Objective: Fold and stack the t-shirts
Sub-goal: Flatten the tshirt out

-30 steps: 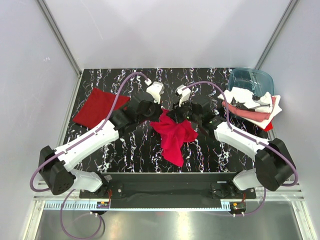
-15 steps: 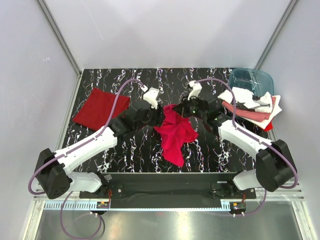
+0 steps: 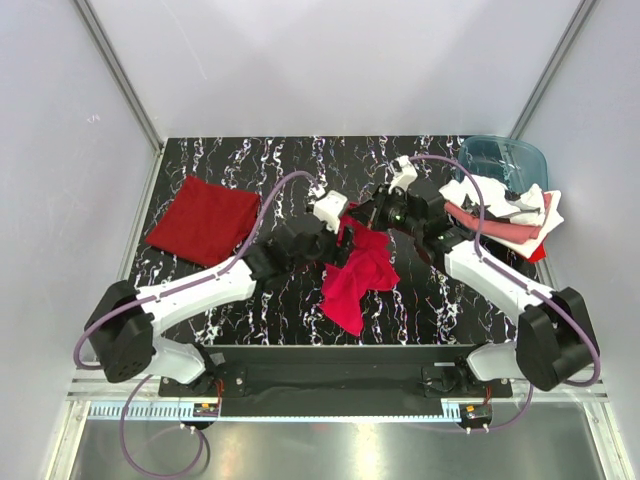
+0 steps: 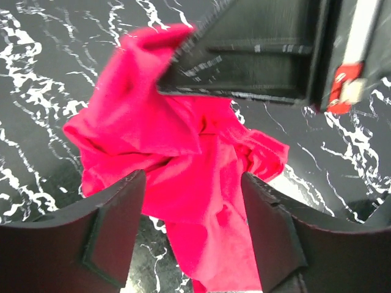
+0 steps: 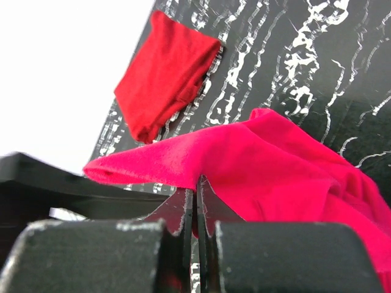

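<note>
The bright red shirt (image 3: 358, 272) could slip out, because the right gripper (image 5: 197, 183) seems to hold only a thin fold at its top edge. Its jaws are squeezed tight together with the cloth pinched between them. A hard or fast pull might make that little bit slide free, and the shirt would drop back in a heap. The left gripper (image 4: 190, 183) could also grab the wrong part. Its jaws are spread wide and hold nothing. If they close right here, they might bite a fat bunch of cloth and not one clean edge, and then the shirt would not spread flat for folding. The two grippers are very near each other, so they might bump as well. The bright red shirt lies crumpled in the middle of the table (image 3: 290, 322), with its top end lifted up to the right gripper and the rest trailing down toward the near edge. Seen from the left wrist, the shirt sits between the open jaws and a bit beyond them. A dark red shirt (image 3: 203, 215) lies folded flat at the far left. A pile of shirts (image 3: 505, 215) waits at the far right, beside a blue tub (image 3: 500, 158).
</note>
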Available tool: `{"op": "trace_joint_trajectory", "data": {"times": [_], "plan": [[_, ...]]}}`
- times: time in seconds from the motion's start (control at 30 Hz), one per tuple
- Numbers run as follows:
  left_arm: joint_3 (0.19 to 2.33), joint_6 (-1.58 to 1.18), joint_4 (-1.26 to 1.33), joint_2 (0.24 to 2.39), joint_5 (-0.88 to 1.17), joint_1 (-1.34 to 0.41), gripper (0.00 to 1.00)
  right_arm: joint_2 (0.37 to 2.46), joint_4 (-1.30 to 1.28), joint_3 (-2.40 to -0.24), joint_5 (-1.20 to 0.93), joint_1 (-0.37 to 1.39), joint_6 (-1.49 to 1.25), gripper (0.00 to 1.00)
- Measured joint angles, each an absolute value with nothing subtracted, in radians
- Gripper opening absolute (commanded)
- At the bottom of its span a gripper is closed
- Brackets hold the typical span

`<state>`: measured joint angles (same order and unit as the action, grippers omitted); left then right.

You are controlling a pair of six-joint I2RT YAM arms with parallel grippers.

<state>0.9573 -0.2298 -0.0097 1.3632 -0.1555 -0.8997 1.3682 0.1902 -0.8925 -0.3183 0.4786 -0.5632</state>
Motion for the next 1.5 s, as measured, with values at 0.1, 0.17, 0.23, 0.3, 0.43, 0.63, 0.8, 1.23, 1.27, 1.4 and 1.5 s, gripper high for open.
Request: {"op": "trace_joint_trajectory", "data": {"times": [0.1,0.17,0.23,0.3,0.43,0.63,0.8,1.23,1.27,1.4,1.5], "plan": [[0.963,-0.217,0.002,1.402,-0.167,-0.915,0.7,1.328,0.191,-0.885,-0.318,0.479,-0.585,0.0],[0.971,-0.213,0.005,1.435,-0.175,-0.915,0.7,1.307,0.197,-0.881,-0.318,0.479,-0.595,0.0],[0.975,-0.213,0.014,1.464,-0.189,-0.915,0.7,1.293,0.198,-0.88,-0.318,0.479,-0.603,0.0],[0.978,-0.211,0.02,1.489,-0.209,-0.915,0.66,1.287,0.202,-0.877,-0.318,0.479,-0.611,0.0],[0.994,-0.208,0.026,1.522,-0.263,-0.915,0.3,1.283,0.209,-0.86,-0.318,0.479,-0.627,0.0],[1.069,-0.199,0.006,1.557,-0.326,-0.915,0.0,1.279,0.209,-0.846,-0.297,0.478,-0.632,0.02],[1.082,-0.199,-0.016,1.554,-0.327,-0.915,0.09,1.27,0.178,-0.843,-0.244,0.439,-0.643,0.0],[1.093,-0.171,-0.028,1.612,-0.284,-0.916,0.75,1.298,0.198,-0.815,-0.311,0.347,-0.74,0.0],[1.093,-0.167,-0.026,1.617,-0.284,-0.918,0.75,1.296,0.205,-0.812,-0.326,0.347,-0.748,0.0],[1.093,-0.141,0.004,1.62,-0.289,-0.93,0.84,1.283,0.227,-0.804,-0.377,0.347,-0.773,0.0],[1.093,-0.116,0.038,1.619,-0.294,-0.953,0.89,1.269,0.245,-0.801,-0.403,0.347,-0.783,0.0]]}}
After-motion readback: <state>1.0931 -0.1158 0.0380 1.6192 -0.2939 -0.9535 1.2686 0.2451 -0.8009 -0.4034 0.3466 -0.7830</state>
